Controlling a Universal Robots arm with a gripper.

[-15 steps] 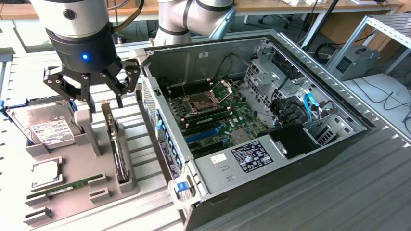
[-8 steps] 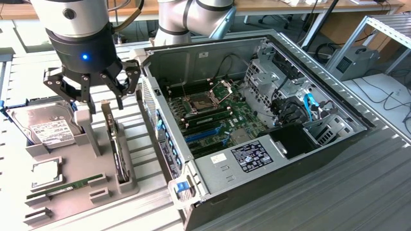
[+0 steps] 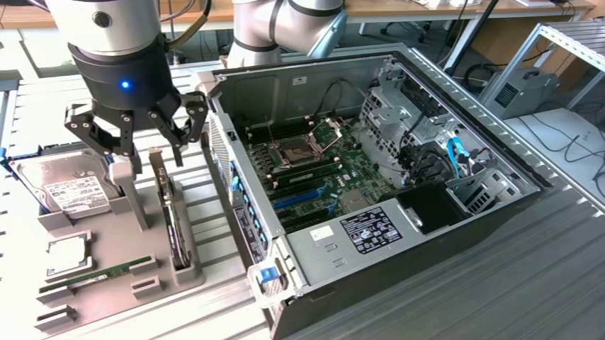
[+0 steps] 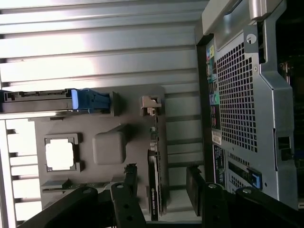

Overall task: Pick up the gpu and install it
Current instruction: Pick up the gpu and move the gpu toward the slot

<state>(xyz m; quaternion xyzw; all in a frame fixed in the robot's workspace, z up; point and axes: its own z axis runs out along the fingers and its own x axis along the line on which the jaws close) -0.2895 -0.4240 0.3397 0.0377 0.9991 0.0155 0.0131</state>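
The gpu point(image 3: 171, 216) is a long thin dark card standing on edge in a slot of the grey holder point(image 3: 142, 244), at the exterior view's left beside the computer case. My gripper point(image 3: 158, 163) hangs open just above the card's far end, one finger on each side of it and nothing held. In the wrist view the gpu point(image 4: 154, 187) runs between my two black fingers point(image 4: 127, 192), with a gap on both sides. The open case point(image 3: 378, 177) shows its motherboard with blue expansion slots point(image 3: 302, 195).
The holder also carries a silver hard drive point(image 3: 71, 188), a square processor point(image 3: 64, 255) and a green memory stick point(image 3: 95, 276). The case's perforated rear wall point(image 4: 242, 95) stands close beside the gpu. Cables and a drive cage point(image 3: 416, 113) crowd the case's far side.
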